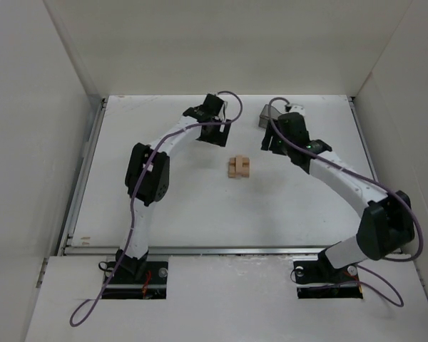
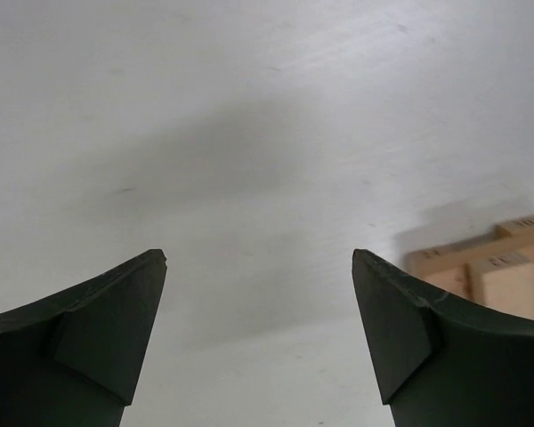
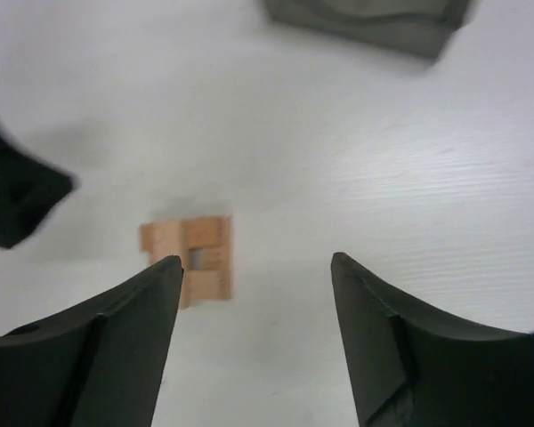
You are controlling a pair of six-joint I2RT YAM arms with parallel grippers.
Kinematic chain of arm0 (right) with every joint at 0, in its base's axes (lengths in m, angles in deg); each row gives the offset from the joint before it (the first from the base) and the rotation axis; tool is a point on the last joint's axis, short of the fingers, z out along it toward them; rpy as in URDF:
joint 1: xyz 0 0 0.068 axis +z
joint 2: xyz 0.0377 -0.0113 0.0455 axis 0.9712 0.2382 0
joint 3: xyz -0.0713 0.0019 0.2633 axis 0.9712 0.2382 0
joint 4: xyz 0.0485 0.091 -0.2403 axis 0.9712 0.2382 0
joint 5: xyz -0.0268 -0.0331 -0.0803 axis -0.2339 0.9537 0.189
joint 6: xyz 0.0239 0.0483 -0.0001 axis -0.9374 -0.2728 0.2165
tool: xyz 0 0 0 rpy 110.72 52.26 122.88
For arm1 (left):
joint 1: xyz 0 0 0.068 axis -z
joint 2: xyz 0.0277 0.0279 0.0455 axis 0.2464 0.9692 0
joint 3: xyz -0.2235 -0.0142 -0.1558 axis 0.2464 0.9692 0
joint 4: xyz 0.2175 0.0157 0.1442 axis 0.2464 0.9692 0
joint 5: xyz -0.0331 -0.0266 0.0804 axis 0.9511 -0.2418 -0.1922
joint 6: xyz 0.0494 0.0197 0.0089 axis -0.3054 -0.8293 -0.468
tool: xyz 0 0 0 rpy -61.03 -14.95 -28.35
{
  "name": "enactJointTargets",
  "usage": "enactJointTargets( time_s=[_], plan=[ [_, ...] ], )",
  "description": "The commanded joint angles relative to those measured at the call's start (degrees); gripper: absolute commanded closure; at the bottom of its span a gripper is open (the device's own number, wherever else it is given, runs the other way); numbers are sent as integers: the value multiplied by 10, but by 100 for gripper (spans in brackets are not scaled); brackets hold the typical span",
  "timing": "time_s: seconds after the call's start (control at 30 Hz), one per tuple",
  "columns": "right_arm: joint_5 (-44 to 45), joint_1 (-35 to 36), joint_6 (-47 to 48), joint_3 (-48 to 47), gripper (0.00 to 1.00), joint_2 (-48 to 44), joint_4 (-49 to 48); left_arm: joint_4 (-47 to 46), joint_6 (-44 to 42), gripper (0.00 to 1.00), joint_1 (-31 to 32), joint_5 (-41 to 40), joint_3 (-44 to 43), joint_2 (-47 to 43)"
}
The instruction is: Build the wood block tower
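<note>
The tower (image 1: 239, 167), a small stack of wood blocks (image 3: 196, 258) laid crosswise, stands in the middle of the white surface (image 1: 164, 206). The left end effector (image 2: 258, 258) hangs over bare surface with its fingers spread and nothing between them; the tower sits off to one side. The right end effector (image 3: 256, 260) is also spread and empty, between the tower and the grey bin (image 3: 365, 22).

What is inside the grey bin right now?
Cannot tell. The grey bin is partly covered by the right arm from above, and the right wrist view catches only its outer wall, so its contents stay hidden.
</note>
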Motion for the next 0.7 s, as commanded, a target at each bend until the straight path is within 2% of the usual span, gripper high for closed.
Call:
enactJointTargets(
  time_s=[0.0, 0.03, 0.07, 0.1, 0.2, 0.3, 0.4, 0.67],
  plan=[
    [146, -44, 26, -38, 25, -50, 45, -6, 22, 17, -38, -121, -3, -90],
    [180, -54, 26, -38, 19, -71, 55, -6, 27, 15, -53, -147, 2, -107],
    [251, -73, 31, -47, 6, -83, 68, -12, 36, 11, -71, -202, 2, -127],
    [284, -83, 31, -52, 0, -95, 69, -12, 36, 9, -71, -229, 2, -127],
    [372, -113, 70, -52, 0, -148, 69, -17, 49, 1, -114, -308, 8, -165],
    [448, -133, 111, -34, 0, -192, 36, -24, 54, 1, -162, -334, 28, -211],
    [466, -133, 160, -7, 0, -221, 3, -36, 54, 1, -203, -334, 56, -258],
    [398, -133, 160, 14, 0, -269, -11, -70, 54, 1, -238, -322, 132, -342]
  ],
)
